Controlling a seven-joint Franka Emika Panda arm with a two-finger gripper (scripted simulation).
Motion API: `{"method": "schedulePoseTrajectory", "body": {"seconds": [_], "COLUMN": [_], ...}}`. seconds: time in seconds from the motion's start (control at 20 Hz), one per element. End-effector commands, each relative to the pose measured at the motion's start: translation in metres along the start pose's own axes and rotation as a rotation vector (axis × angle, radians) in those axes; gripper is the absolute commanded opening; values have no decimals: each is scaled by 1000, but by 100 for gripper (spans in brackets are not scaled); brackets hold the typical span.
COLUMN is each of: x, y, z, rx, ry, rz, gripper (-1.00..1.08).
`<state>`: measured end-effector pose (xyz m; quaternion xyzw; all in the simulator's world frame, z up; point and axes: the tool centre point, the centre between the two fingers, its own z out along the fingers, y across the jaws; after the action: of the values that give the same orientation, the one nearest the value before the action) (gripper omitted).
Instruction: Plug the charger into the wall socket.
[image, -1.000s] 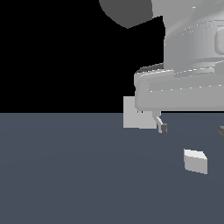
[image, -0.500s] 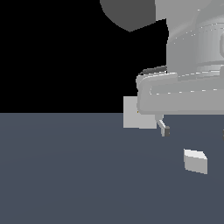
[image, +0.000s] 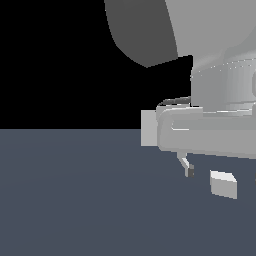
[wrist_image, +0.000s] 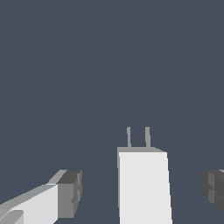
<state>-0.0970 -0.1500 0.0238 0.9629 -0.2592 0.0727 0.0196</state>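
Table (image: 70, 200): flat, plain dark slate-blue surface, spreads beneath and all round claw, fills lower half of exterior view and whole backdrop of wrist view (wrist_image: 87, 65). Black void background (image: 55, 60) above table's far edge, beyond claw. No markings visible on either.

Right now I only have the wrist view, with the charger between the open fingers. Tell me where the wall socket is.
Observer: The wall socket stands upright to the exterior view's left of the charger, partly hidden behind the arm's hand.
Operator: Report whether the charger is off the floor.
Observer: No. It lies on the floor. Of the fingers, the one visible there stands apart from it, on the exterior view's left.
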Motion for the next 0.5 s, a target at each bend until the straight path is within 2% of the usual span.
{"method": "schedulePoseTrajectory", "body": {"seconds": [0.0, 0.2, 0.25, 0.45], "x": [-1, -1, -1, -1], "y": [0, 0, 0, 0], "z": [8, 12, 12, 12], "rx": [1, 1, 1, 1], "ry": [1, 1, 1, 1], "rz": [0, 0, 0, 0], "gripper": [100, 100, -100, -100]}}
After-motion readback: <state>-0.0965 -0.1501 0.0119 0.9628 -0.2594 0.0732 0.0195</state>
